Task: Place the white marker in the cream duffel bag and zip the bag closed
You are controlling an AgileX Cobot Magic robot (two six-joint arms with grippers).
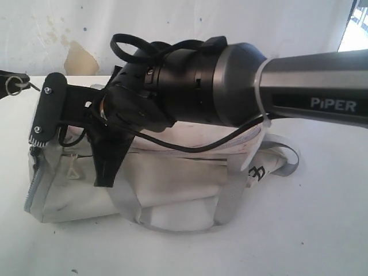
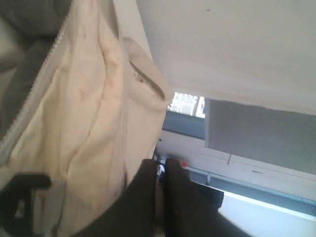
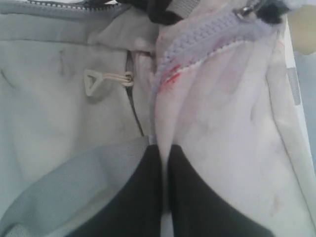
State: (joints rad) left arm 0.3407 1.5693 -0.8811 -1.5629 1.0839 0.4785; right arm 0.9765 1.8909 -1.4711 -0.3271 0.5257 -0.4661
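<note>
The cream duffel bag (image 1: 172,184) lies on the white table (image 1: 299,230). My right arm reaches across it from the right, and its gripper (image 1: 106,179) points down at the bag's left part. In the right wrist view that gripper (image 3: 164,147) is shut, pinching a fold of bag cloth (image 3: 222,123) below the light grey zipper (image 3: 207,39). My left gripper (image 2: 162,162) is shut beside the bag's cream side (image 2: 84,123), with a thin tan strip, apparently part of a metal ring, between its fingers. Its fingertips show at the far left edge of the exterior view. The white marker is out of view.
A cord zipper pull (image 3: 98,80) hangs on the bag's side panel. Grey webbing straps (image 1: 123,201) wrap the bag. My left gripper's black fingertips hold a metal ring (image 1: 12,85) at the far left. A stained wall stands behind the table.
</note>
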